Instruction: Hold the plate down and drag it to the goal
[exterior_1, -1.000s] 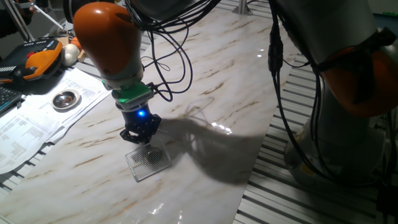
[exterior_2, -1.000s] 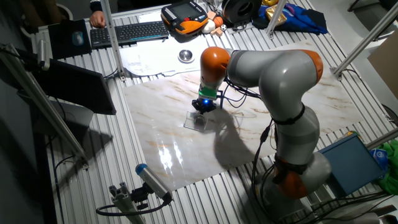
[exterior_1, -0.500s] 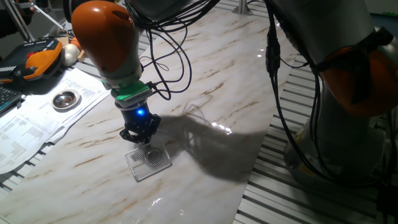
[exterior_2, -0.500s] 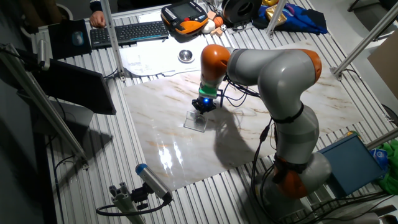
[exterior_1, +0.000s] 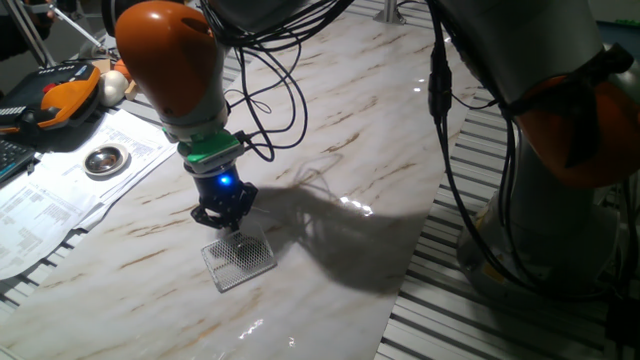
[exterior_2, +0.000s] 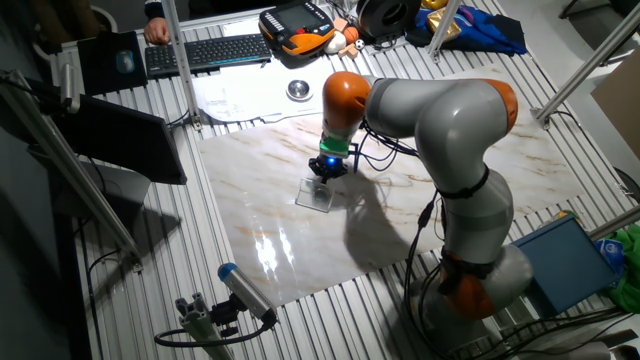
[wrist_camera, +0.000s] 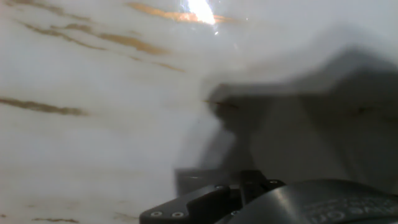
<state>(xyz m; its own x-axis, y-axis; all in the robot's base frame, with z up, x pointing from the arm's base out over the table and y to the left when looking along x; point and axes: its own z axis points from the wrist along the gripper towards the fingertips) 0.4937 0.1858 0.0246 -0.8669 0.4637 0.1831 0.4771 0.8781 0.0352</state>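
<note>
No legible writing; gripper (exterior_1: 231, 232) tips on the goal (exterior_1: 240, 260), jaw state unclear, mesh plate visible beneath.

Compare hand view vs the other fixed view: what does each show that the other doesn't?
Hand view only: close-up of the marble veins, blurred dark gripper parts at the bottom edge; no plate discernible.

The other fixed view only: the whole arm, the gripper over the mesh goal, the keyboard, the larger metal dish on papers.

Both: the marble tabletop under the gripper.
</note>
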